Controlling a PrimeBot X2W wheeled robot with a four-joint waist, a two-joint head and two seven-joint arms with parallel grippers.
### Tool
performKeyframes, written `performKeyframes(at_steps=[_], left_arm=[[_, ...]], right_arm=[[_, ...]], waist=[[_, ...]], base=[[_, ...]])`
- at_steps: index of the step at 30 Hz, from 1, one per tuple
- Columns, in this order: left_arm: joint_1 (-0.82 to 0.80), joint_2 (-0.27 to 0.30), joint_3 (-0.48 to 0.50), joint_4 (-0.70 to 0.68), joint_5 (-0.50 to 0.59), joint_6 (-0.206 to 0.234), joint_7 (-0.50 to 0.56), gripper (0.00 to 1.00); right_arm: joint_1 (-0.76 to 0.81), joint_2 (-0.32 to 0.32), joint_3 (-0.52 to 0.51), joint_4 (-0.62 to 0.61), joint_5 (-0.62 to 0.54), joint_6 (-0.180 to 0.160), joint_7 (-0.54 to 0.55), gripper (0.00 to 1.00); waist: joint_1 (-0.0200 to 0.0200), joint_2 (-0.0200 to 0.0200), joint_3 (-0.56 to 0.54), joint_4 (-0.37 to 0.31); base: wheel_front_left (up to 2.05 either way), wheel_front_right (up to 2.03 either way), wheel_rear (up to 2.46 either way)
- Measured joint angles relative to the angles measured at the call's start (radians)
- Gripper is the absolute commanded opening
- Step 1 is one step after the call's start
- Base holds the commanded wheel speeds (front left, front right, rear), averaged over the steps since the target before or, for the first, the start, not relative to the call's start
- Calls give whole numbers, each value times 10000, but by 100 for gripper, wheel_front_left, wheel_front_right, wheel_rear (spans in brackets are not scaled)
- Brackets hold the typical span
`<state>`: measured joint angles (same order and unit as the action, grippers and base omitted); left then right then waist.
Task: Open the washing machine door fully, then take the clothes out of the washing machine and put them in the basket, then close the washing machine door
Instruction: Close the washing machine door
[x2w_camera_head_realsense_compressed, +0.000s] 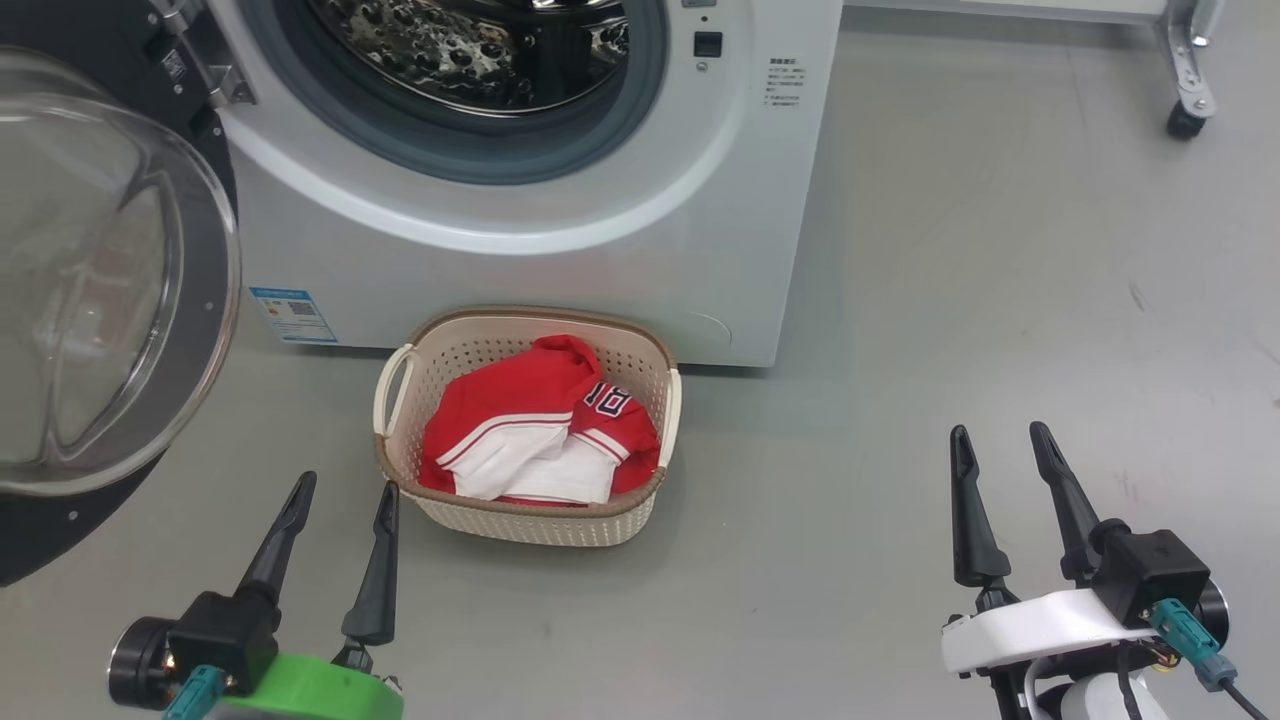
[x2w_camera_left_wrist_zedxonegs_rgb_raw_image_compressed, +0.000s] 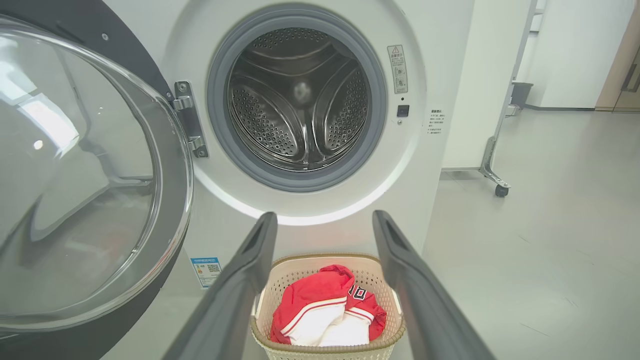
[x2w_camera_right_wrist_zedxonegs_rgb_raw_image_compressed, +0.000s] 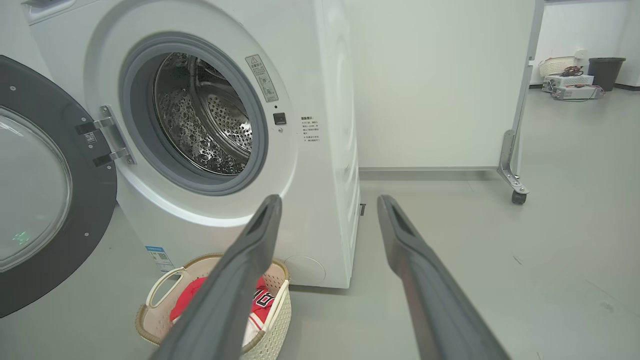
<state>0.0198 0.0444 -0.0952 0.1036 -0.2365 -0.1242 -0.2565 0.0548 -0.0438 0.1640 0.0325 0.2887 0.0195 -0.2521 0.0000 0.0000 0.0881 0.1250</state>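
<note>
Both tools are empty, with their long fingers spread wide apart. In the head view the left tool (x2w_camera_head_realsense_compressed: 347, 483) sits just beside the near left corner of the basket (x2w_camera_head_realsense_compressed: 540, 525), and the right tool (x2w_camera_head_realsense_compressed: 1000, 430) is well apart from it, over bare floor (x2w_camera_head_realsense_compressed: 900, 350) to the right. The basket stands on the floor close against the foot of the washing machine (x2w_camera_head_realsense_compressed: 560, 270), below the round opening. The clothes (x2w_camera_head_realsense_compressed: 520, 410) lie crumpled inside it as a soft red and white heap, with the number showing at the top right. The left wrist view looks straight into the drum (x2w_camera_left_wrist_zedxonegs_rgb_raw_image_compressed: 300, 105) and nothing appears to be left there, so the unloading looks done and closing is probably what remains. The washing machine door (x2w_camera_head_realsense_compressed: 110, 300) stands swung out on the robot's left, hung from the hinge (x2w_camera_left_wrist_zedxonegs_rgb_raw_image_compressed: 187, 120) at the left of the opening, with its bulging glass bowl turned toward the camera and near the left tool. It should handle as a stiff, fairly heavy panel that swings freely on the hinge and then needs a firm last push to latch. The glass is smooth and curved, so a finger would likely slide off it. The wide black rim (x2w_camera_head_realsense_compressed: 30, 540) is glossy too, but flatter. The better contact is probably on the rim at the edge farthest from the hinge, pushing from behind so the door swings round toward the opening.
</note>
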Motion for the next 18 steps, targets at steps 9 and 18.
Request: performKeyframes(at_steps=[9, 18], left_arm=[[-4, 0, -6, 12, -173, 6, 0, 100], [-3, 0, -15, 31, -173, 50, 0, 100]], right_arm=[[12, 0, -15, 29, -23, 148, 0, 100], [65, 0, -17, 100, -38, 236, 0, 100]], waist=[[0, 0, -24, 1000], [0, 0, -150, 2191]], base=[[0, 0, 0], [0, 0, 0]])
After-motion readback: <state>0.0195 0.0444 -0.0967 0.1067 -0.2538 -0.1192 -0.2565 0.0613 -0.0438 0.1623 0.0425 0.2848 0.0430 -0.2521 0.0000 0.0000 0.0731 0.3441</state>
